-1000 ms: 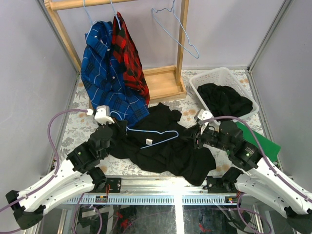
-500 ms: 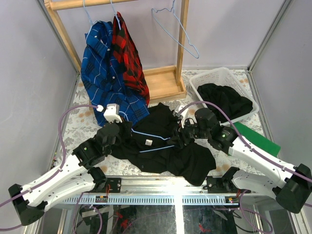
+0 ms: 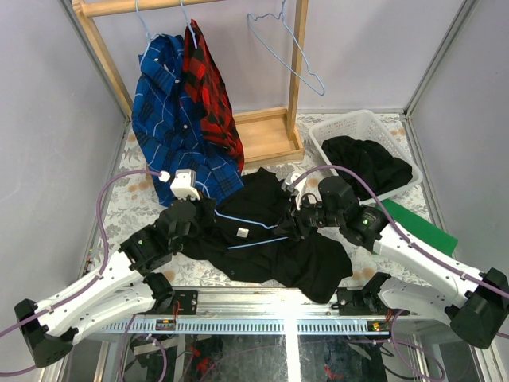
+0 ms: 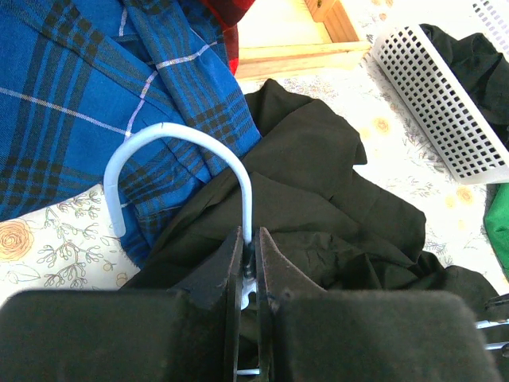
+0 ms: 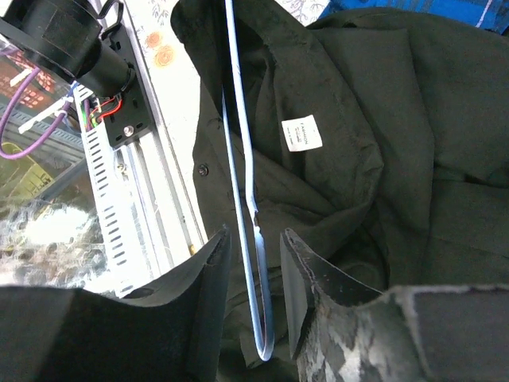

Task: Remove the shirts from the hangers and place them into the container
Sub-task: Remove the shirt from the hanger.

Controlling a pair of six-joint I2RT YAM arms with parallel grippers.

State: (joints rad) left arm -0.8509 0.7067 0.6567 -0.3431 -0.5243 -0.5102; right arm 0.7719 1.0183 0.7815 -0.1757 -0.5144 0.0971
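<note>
Apparently the step is freeing the hanger from the black shirt heaped on the bench, near middle. The left gripper is clamped on its hook, while the right gripper sits half-open astride the wire, gripping nothing. Next, slide the hanger out, then carry the shirt to the container, far right.

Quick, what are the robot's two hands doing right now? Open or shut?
Left hand: shut on the hanger, at its hook.
Right hand: open, straddling the hanger's wire.
</note>
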